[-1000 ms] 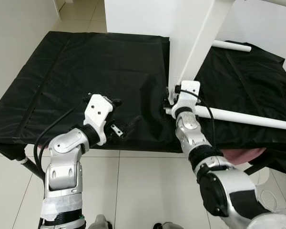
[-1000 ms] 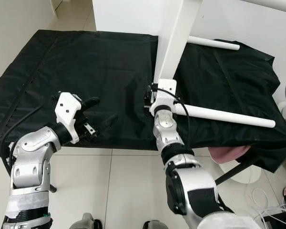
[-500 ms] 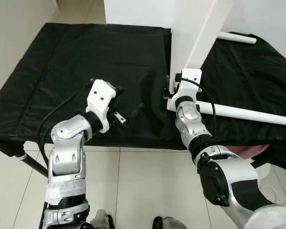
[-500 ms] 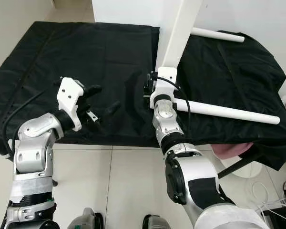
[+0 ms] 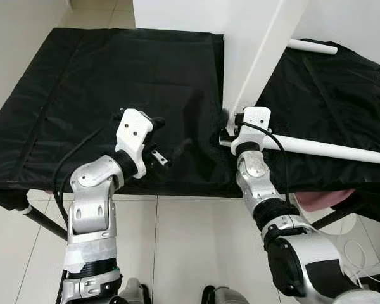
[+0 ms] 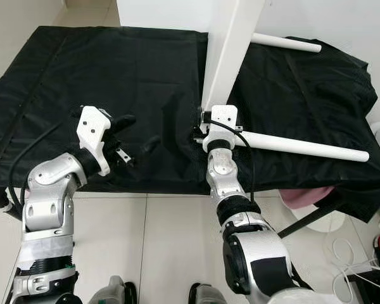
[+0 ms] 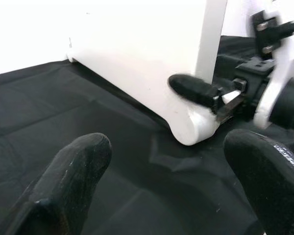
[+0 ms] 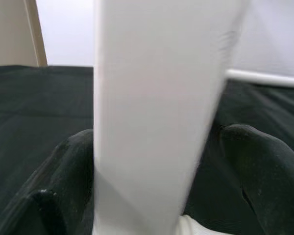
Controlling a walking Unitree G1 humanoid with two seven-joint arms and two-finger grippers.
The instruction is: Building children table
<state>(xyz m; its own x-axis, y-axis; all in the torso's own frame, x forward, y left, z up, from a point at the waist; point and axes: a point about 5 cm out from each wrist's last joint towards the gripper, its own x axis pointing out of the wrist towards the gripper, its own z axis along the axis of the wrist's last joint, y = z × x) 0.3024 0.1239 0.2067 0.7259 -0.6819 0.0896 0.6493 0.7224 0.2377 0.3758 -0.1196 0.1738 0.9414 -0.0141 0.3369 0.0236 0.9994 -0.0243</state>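
a black cloth [image 5: 82,95], matte and creased, is covering a low platform and hanging over its near edge above pale glossy floor tiles [image 5: 177,253]. left of the white table panel [image 5: 256,57], a broad stretch of cloth is lying open. the left gripper [image 5: 168,142] is hovering over that stretch near the cloth's front edge, its two black fingers spread wide and holding nothing. the white table panel, flat, smooth and round-cornered, is standing on edge near the middle of the cloth, its lower corner touching the fabric. the right gripper [image 6: 199,130] is sitting at that corner, its textured black fingers [image 8: 68,166] straddling the panel's edge on both sides. right of the panel, a white round leg [image 5: 332,151] is sticking out from the panel beside the right wrist, and a second white round leg [image 5: 311,47] is sticking out from it near the cloth's far edge.
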